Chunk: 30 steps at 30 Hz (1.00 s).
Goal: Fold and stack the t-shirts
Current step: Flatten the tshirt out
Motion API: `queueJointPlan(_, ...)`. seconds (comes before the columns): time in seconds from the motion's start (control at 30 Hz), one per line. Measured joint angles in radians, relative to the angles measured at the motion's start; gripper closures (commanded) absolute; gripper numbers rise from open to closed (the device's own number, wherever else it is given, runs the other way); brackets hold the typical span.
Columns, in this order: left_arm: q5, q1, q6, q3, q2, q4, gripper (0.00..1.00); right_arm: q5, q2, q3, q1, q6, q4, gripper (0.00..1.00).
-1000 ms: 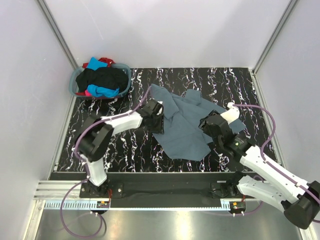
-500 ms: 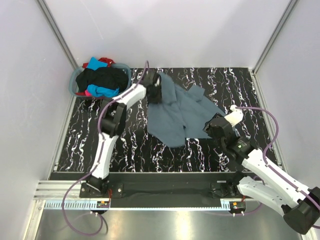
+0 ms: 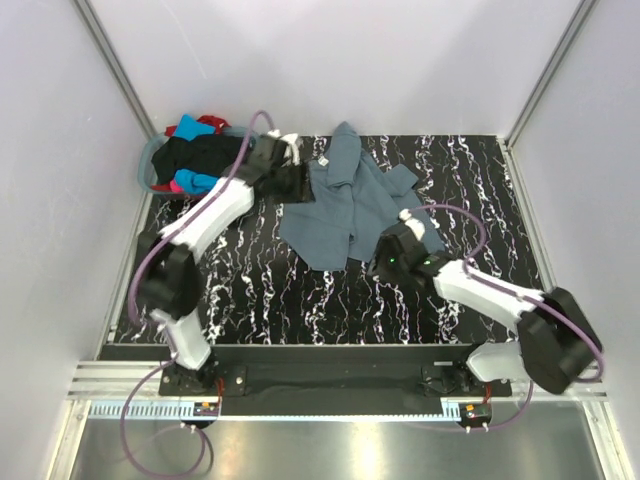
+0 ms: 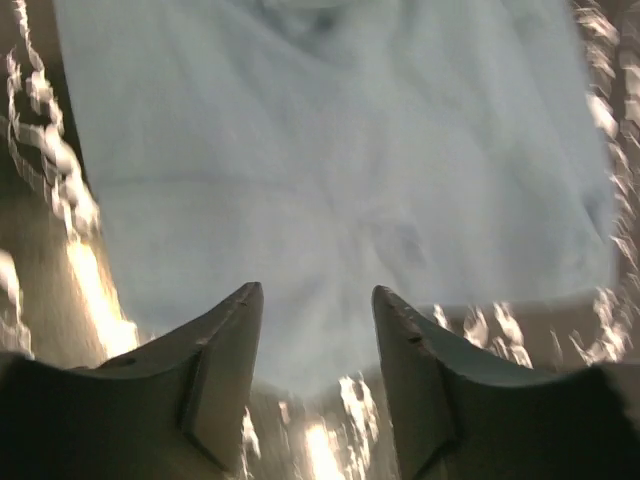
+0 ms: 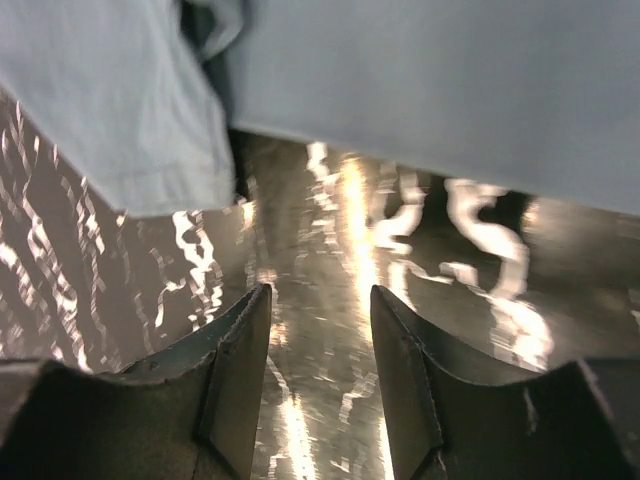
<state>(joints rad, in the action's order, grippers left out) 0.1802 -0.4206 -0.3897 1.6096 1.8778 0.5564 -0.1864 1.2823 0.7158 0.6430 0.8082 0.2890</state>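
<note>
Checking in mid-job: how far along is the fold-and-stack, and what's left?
Done: nothing is folded or stacked yet. In hand: one slate blue-grey t-shirt lies rumpled on the table. The left gripper and right gripper sit at its edges, jaws open, holding nothing. Left: flatten and fold it, then do the other t-shirts, black, turquoise, red and pink, heaped in the basket.

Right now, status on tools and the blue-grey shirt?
Left tool open over blue-grey shirt. Right tool open over table. Shirt crumpled, unfolded. Basket apart.
</note>
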Motion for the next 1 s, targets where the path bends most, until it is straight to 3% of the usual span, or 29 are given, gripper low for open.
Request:
queueJointPlan(0.07,-0.004,0.003,-0.008,-0.124,-0.14,-0.023,0.44,0.06,0.068,0.0,0.0,0.004,-0.06,0.47)
queueJointPlan(0.17,-0.021,0.048,-0.015,-0.213,-0.221,-0.045,0.49,0.13,0.153,0.004,0.0,0.008,-0.171,0.47)
queueJointPlan(0.33,-0.072,0.097,-0.042,-0.29,-0.148,-0.078,0.55,0.182,0.285,0.075,0.0,-0.002,-0.297,0.48)
queueJointPlan(0.53,-0.083,0.111,-0.089,-0.388,-0.097,-0.081,0.56,0.206,0.363,0.112,0.0,-0.012,-0.397,0.5)
queueJointPlan(0.83,-0.108,0.113,-0.149,-0.482,-0.089,-0.176,0.6,0.207,0.424,0.113,0.0,-0.012,-0.438,0.51)
queueJointPlan(1.0,-0.108,0.113,-0.163,-0.475,-0.039,-0.239,0.71,0.206,0.431,0.113,0.0,-0.019,-0.452,0.51)
